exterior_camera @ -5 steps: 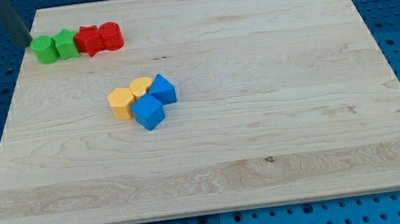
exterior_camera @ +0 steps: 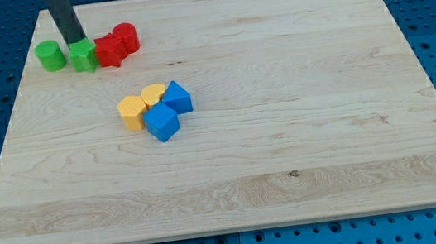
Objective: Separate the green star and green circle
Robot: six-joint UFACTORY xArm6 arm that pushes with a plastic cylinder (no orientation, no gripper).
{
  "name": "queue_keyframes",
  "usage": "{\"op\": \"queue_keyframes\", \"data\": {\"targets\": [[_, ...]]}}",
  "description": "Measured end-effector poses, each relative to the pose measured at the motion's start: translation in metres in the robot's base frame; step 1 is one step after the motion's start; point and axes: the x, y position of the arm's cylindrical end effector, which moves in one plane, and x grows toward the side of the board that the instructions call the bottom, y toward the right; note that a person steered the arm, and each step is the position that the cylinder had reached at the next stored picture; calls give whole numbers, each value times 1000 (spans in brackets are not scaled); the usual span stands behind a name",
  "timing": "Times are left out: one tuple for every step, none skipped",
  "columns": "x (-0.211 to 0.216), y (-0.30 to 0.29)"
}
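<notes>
The green star is sitting near the surface's top-left corner, now apart from the green circle at its left and touching the red blocks at its right. My tip, a plain rod tool with nothing to open or close, is pressing at the star's top edge. Separation is looking underway; next I am probably needing to widen the gap further.

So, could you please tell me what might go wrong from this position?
My tip sits at the top edge of the green star, which touches the red star; pushing rightward could drag both red blocks along. The green circle lies near the board's left edge, so a stray nudge could tip it off.
</notes>
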Motion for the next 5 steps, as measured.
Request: {"op": "queue_keyframes", "data": {"targets": [[13,9],[17,10],[14,10],[-41,21],[-87,23]]}}
